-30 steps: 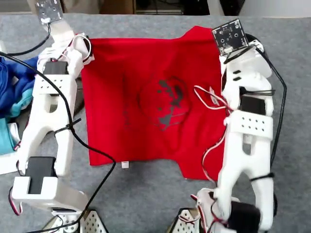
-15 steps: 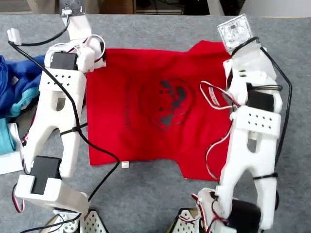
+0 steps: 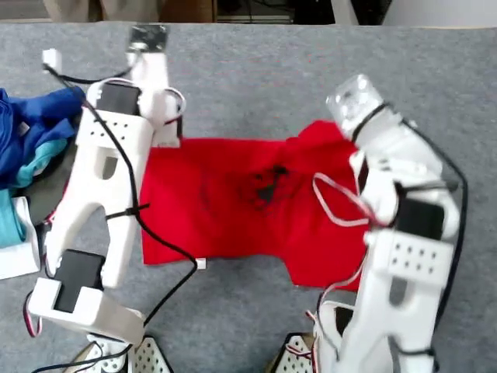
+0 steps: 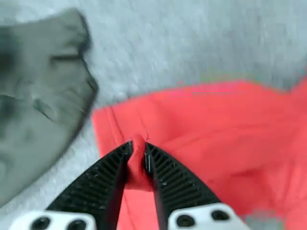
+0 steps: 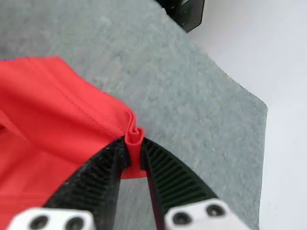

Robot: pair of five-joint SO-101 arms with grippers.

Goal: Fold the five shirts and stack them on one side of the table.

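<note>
A red shirt [image 3: 233,210] with a dark print lies on the grey table, its far edge lifted and folded toward the near side. My left gripper [image 4: 136,149] is shut on the shirt's far left corner [image 4: 139,143]. My right gripper [image 5: 134,143] is shut on a pinched fold of the red shirt [image 5: 57,110] at its far right corner. In the high view the left arm [image 3: 109,171] stands over the shirt's left edge and the right arm [image 3: 396,210] over its right edge.
A heap of blue and teal shirts [image 3: 27,148] lies at the table's left edge. A grey-green garment [image 4: 38,105] sits beside the red shirt's left corner. A white card [image 3: 15,260] rests at the near left. Bare grey table [image 3: 256,85] stretches beyond the shirt.
Both arms have drawn the shirt's far edge toward the near side, so the red cloth now covers less of the table and its print is partly folded under.
</note>
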